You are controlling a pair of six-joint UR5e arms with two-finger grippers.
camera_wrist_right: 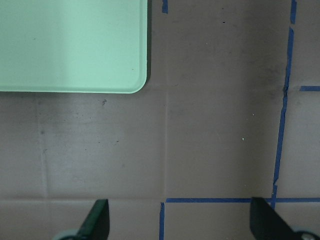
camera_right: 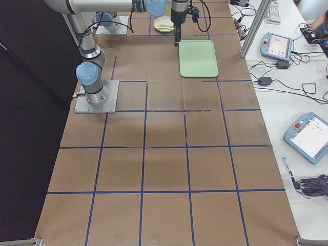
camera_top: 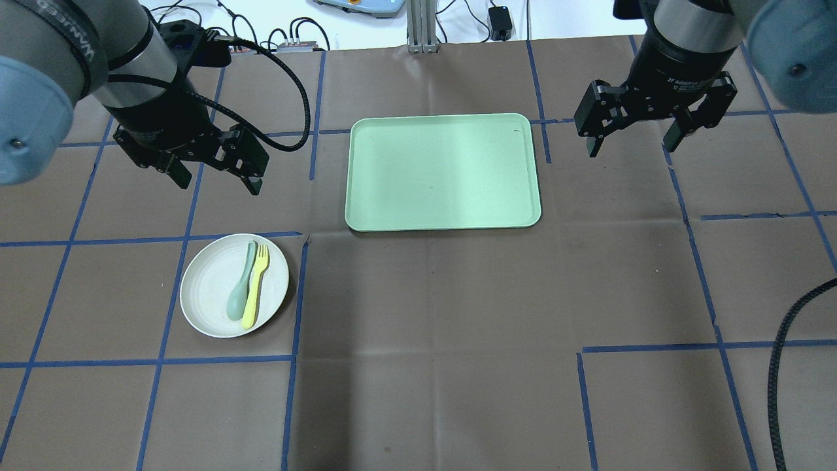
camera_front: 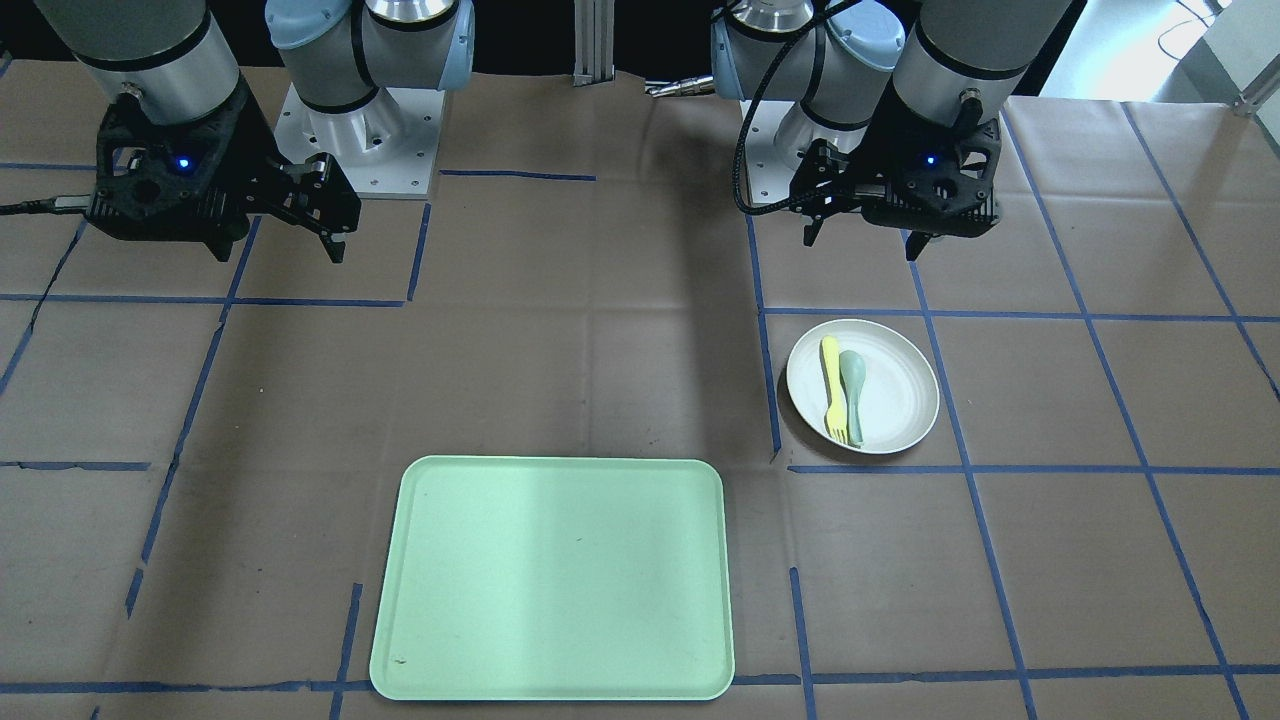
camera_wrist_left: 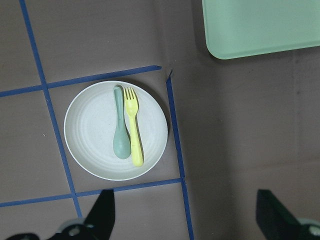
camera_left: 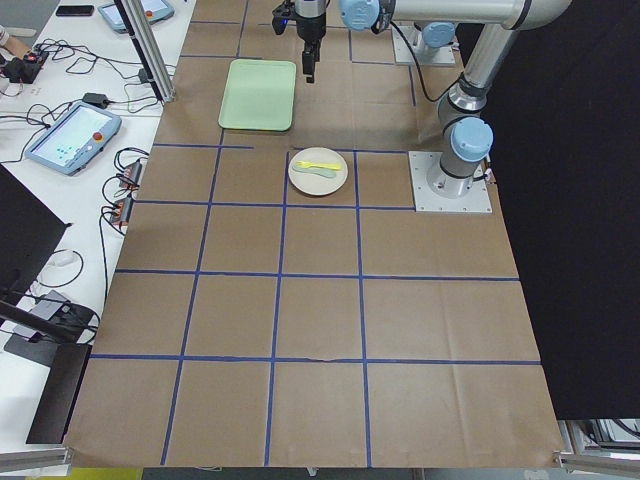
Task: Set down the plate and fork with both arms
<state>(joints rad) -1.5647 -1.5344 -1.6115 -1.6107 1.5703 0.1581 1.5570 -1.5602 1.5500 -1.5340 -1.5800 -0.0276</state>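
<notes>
A plate [camera_top: 206, 288] lies near the green tray [camera_top: 443, 171], on the robot's left. On it, a yellow fork [camera_top: 255, 288] touches a spoon [camera_top: 239, 291]. Left gripper [camera_top: 219, 184] and right gripper [camera_top: 631, 147] hover with jaws spread, empty.

Off-white plate [camera_top: 209, 288] sitting at the robot's left, pale-yellow fork [camera_top: 256, 286] lying inside it, tines pointing away from the robot, left gripper [camera_top: 217, 181] and right gripper [camera_top: 632, 146] hovering spread.

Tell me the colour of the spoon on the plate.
The spoon is grey-green, clearest in the left wrist view.
</notes>
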